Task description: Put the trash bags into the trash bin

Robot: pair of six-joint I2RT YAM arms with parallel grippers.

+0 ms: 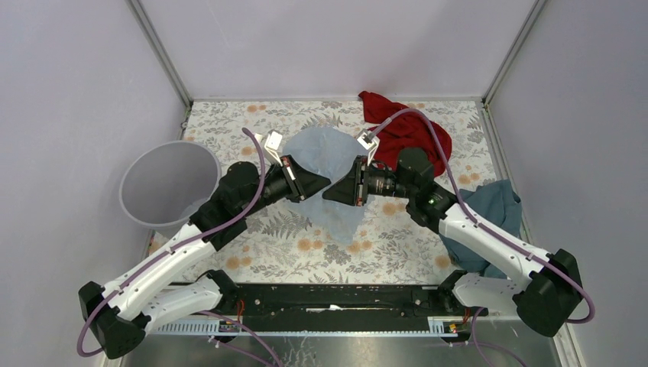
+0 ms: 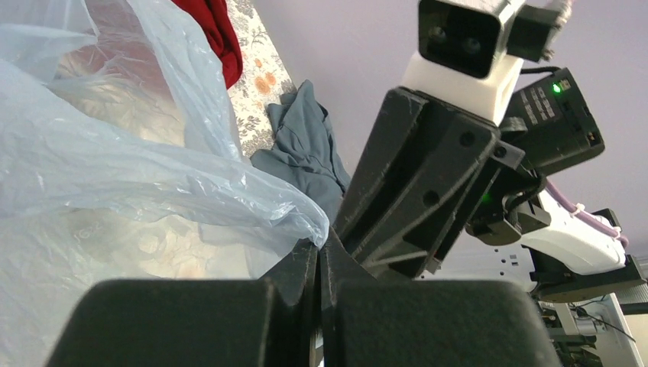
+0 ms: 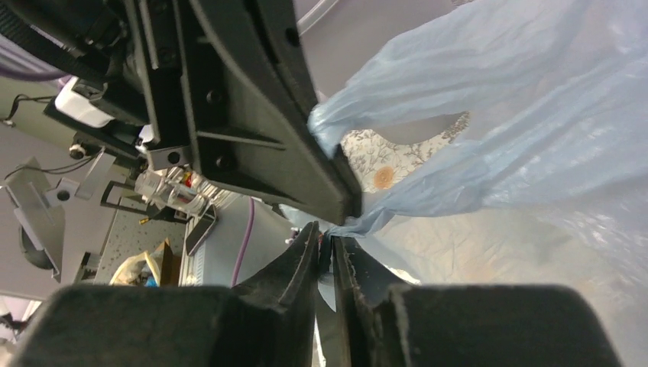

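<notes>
Your right gripper point(image 3: 327, 246) is pressed together, pinching a twisted strand of the trash bag point(image 3: 489, 138). Your left gripper point(image 2: 319, 260) is likewise clamped on a corner of the film. From above, the two tips meet nose to nose and hide both pinch points. The bag spreads out on either side of them. The trash bin point(image 1: 162, 187) stands well to the left, its rim partly covered by your left arm point(image 1: 176, 256).

One bag point(image 1: 327, 150), one bin point(image 1: 164, 187), one red cloth point(image 1: 405, 126), one teal cloth point(image 1: 493, 203).
</notes>
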